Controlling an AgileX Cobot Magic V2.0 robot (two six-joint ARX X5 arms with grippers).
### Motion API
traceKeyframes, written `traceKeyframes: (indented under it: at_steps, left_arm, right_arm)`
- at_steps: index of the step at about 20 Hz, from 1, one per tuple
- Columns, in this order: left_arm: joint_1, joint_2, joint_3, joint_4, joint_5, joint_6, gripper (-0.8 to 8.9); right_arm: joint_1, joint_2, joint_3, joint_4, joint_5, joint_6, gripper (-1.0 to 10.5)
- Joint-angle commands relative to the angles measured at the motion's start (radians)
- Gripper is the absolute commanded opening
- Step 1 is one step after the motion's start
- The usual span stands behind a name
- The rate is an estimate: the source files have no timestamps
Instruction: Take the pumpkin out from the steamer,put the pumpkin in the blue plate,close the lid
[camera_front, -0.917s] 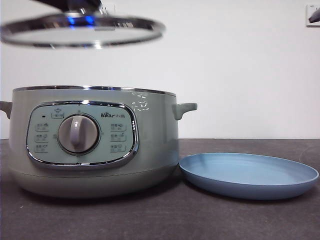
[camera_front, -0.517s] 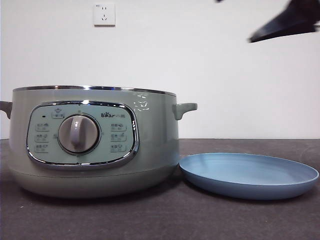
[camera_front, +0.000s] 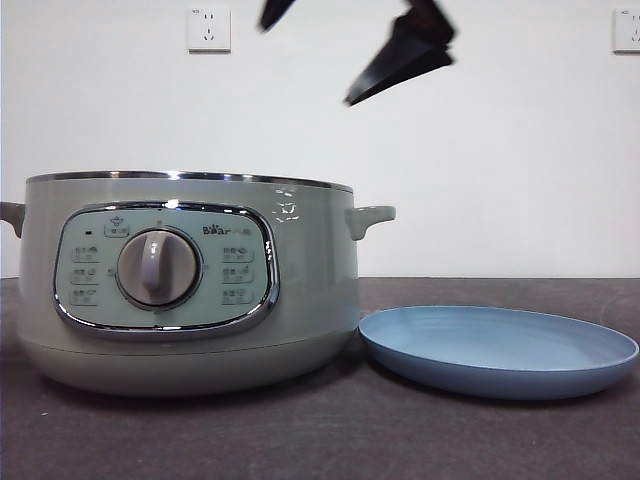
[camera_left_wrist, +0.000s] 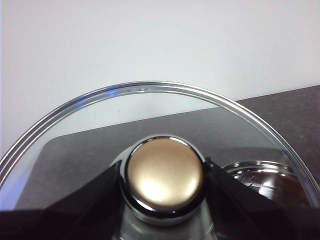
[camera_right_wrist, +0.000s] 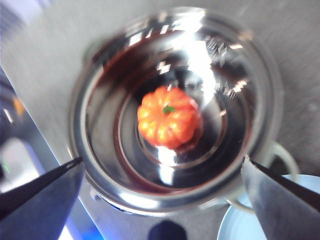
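- The lid was off the pot, gripped by the left gripper, whose jaws were clamped on either side of its knob; the front view did not show the lid or that arm at all.
- The steamer stood uncovered, and the step in hand looked to me like the reach for the pumpkin, which sat in the middle of the shiny inner bowl.
- The right gripper hung above the pot's rim, jaws spread wide and holding nothing, roughly centred over the pumpkin to judge by its wrist view.
- The next move, I'd guess, called for a straight drop into the bowl and a close across the ribbed sides, keeping clear of the green stem and the metal wall.
- The blue plate waited just beside the steamer on the table, with nothing in it.
- From the front the pumpkin was wholly hidden behind the pot wall.
- The right wrist view was blurred, so the pumpkin's exact tilt was hard to make out; only a corner of the plate showed there.
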Motion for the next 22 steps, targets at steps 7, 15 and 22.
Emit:
traceKeyframes:
  at_steps: [7,15,22]
  left_arm:
    - [0.000,-0.006,0.021,0.016,-0.019,0.008,-0.09]
    - [0.000,-0.006,0.021,0.006,-0.019,0.008,-0.08]
    - [0.000,-0.006,0.021,-0.025,-0.020,0.008,-0.09]
  right_arm:
    - [0.167,0.350,0.280,-0.089,0.290,-0.125,5.4]
    - [0.174,0.514,0.282,0.019,0.232,-0.140,5.4]
    - [0.172,0.539,0.282,0.043,0.237,-0.140,0.0]
